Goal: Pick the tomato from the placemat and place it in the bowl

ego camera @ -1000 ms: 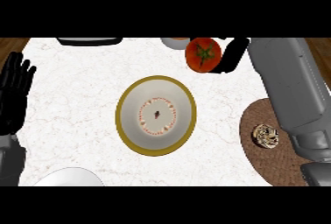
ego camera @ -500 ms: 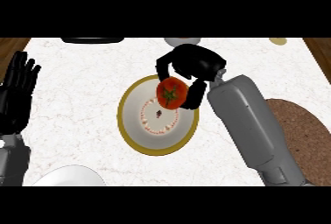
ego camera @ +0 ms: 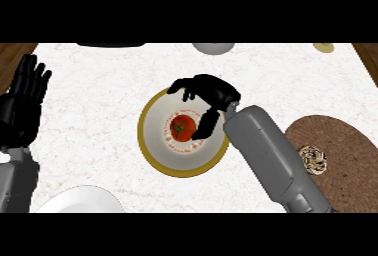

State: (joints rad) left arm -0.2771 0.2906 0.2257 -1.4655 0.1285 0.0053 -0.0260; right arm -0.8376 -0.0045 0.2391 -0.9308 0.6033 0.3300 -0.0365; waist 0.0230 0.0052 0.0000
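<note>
The red tomato (ego camera: pixel 182 127) with a green stem sits inside the white bowl with a mustard rim (ego camera: pixel 150 148) at the counter's middle. My right hand (ego camera: pixel 209 91) hovers over the bowl's far right side, open, with its fingers spread above the rim. Its thumb (ego camera: pixel 208 124) hangs down right beside the tomato; whether it touches is unclear. The round brown placemat (ego camera: pixel 338 140) lies to the right, partly behind my right forearm. My left hand (ego camera: pixel 22 102) rests open at the left edge, fingers up.
A small patterned round object (ego camera: pixel 314 159) lies on the placemat. A white plate (ego camera: pixel 80 201) shows at the lower left. Along the far edge are a dark item (ego camera: pixel 111 45), a grey bowl-like item (ego camera: pixel 214 48) and a small yellowish thing (ego camera: pixel 323 47).
My right hand carried the tomato from the far side down over the bowl, then opened; the tomato now lies in the bowl. The left hand barely moved.
</note>
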